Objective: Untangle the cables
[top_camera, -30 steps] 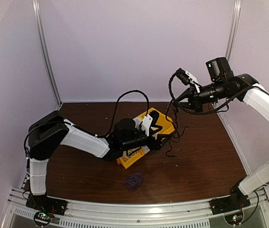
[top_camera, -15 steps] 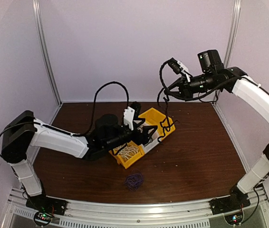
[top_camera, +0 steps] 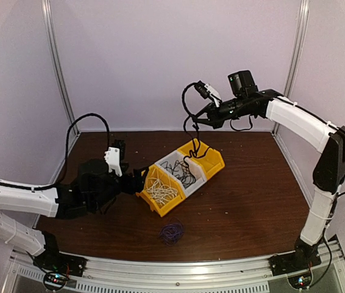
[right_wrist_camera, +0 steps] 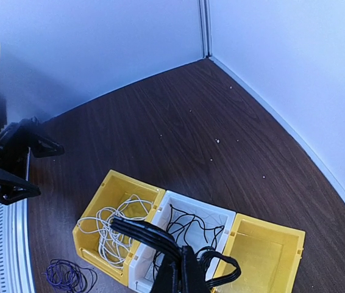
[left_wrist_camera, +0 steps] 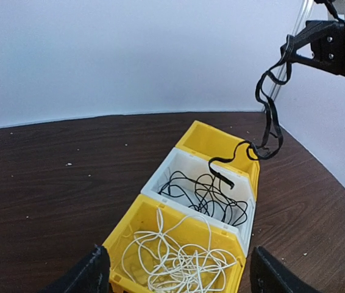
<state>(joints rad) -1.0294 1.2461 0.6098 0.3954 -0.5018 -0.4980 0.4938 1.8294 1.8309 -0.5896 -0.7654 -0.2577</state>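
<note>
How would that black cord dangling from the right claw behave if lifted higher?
Probably floppy: the black cord droops in loose bends from the shut right gripper over the bins. It looks thin, so likely light. Its lower end hangs clear of the other black cords, so it shouldn't snag or drag them.

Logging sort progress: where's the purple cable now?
Top view: the purple cable lies coiled on the table, centre, between the near edge and the yellow bin holding the white cable.

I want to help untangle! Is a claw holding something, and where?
The right claw pinches the black cable near its top; the rest dangles down. The left claw holds nothing.
</note>
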